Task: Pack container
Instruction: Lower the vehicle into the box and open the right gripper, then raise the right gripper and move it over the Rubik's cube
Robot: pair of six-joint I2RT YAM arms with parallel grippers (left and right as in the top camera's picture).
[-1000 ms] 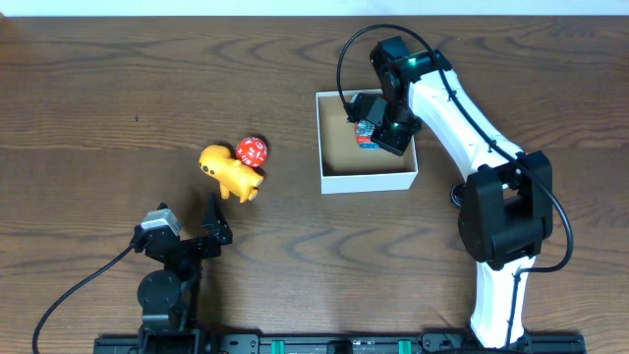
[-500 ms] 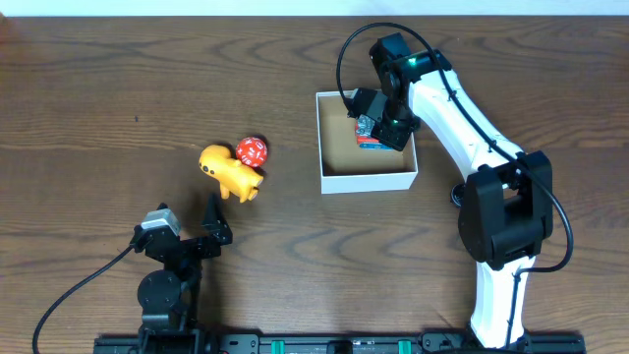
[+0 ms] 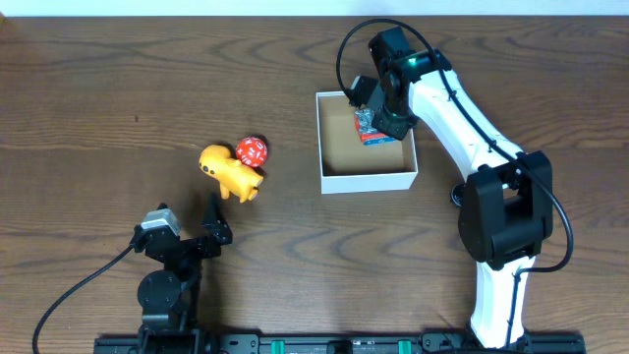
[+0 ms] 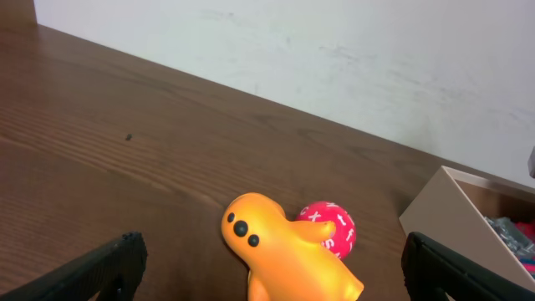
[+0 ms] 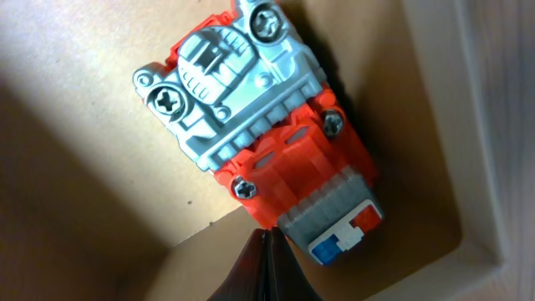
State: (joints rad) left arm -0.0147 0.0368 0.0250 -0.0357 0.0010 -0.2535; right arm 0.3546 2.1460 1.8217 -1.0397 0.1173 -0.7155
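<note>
The container (image 3: 366,181), a white box with a brown inside, stands right of centre. A red and grey toy robot (image 3: 371,132) lies inside it at the far right corner, and it fills the right wrist view (image 5: 251,125). My right gripper (image 3: 375,104) is shut and empty, just above the toy (image 5: 266,266). A yellow duck-like toy (image 3: 229,172) and a red ball (image 3: 252,150) touch each other on the table left of the box. My left gripper (image 3: 189,232) is open and empty, near the duck (image 4: 292,263) and ball (image 4: 332,232).
The box's far left corner shows at the right in the left wrist view (image 4: 447,209). The box's inner wall (image 5: 476,125) stands close beside the toy robot. A black cable (image 3: 344,59) loops above the right arm. The table is dark wood.
My right gripper has moved over the toy robot toward the box's far wall. The toy robot now lies partly uncovered in the box. The left arm has not moved.
</note>
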